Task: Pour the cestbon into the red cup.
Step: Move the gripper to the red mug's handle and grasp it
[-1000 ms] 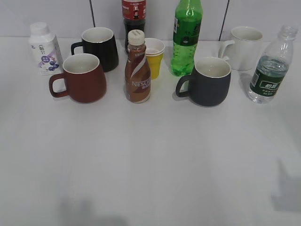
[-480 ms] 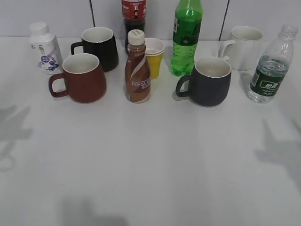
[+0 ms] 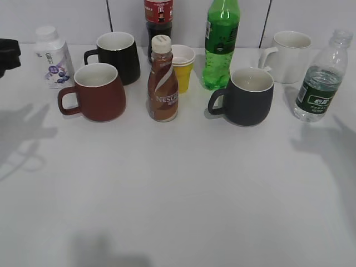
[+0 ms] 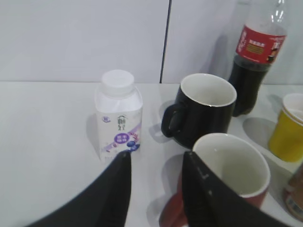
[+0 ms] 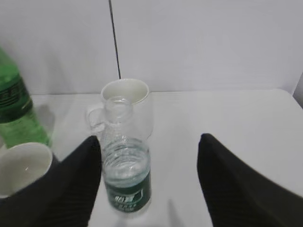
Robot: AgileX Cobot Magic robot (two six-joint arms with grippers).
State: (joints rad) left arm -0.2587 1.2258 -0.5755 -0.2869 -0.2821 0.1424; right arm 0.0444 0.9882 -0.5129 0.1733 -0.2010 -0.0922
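Note:
The cestbon (image 3: 319, 83), a clear uncapped bottle with a dark green label, stands at the far right of the table. In the right wrist view it (image 5: 127, 179) stands between the fingers of my open right gripper (image 5: 150, 139), close to the left finger and untouched. The red cup (image 3: 100, 92) stands upright at the left, handle pointing left. In the left wrist view the red cup (image 4: 232, 170) sits just behind the right finger of my open, empty left gripper (image 4: 157, 156). Part of the left arm (image 3: 8, 53) shows at the exterior view's left edge.
Behind and beside the red cup stand a small white milk bottle (image 3: 53, 55), a black mug (image 3: 119, 55), a cola bottle (image 3: 158, 16), a brown Nescafe bottle (image 3: 163, 83) and yellow paper cups (image 3: 182, 67). A green soda bottle (image 3: 221, 44), dark grey mug (image 3: 247, 97) and white mug (image 3: 289, 55) stand near the cestbon.
Both arm shadows have moved toward the row of objects. The left arm has come into the exterior view at the left edge. No object has moved.

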